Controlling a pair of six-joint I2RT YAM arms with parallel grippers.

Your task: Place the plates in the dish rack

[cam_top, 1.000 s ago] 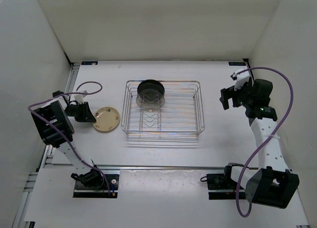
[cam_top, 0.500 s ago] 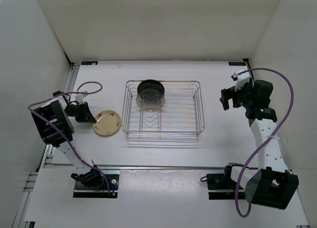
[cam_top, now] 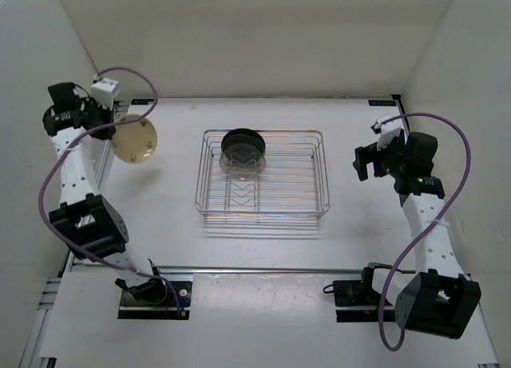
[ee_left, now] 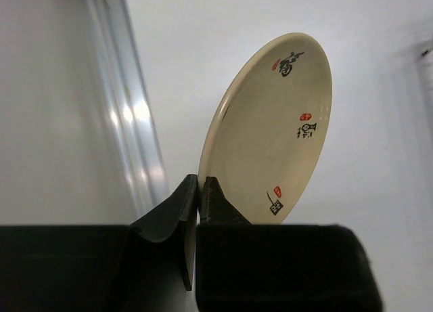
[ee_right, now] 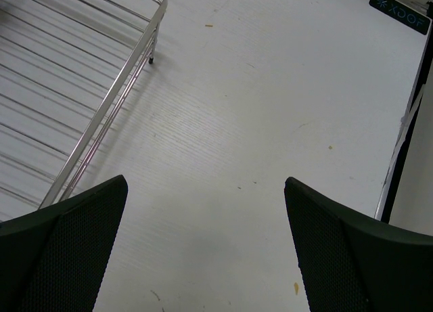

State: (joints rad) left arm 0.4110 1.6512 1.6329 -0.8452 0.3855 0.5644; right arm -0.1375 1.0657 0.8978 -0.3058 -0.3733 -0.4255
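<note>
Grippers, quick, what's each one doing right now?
Left gripper: shut on the cream-yellow plate, pinching its rim.
Right gripper: open, holding nothing.

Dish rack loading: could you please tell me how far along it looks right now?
Done: a black plate and a greyish plate sit in the dish rack. In hand: the left gripper, jaws shut, holds the cream plate by its rim, off to the rack's left. Left: slotting that plate in. The right gripper is open and empty; no other loose plate shows.
</note>
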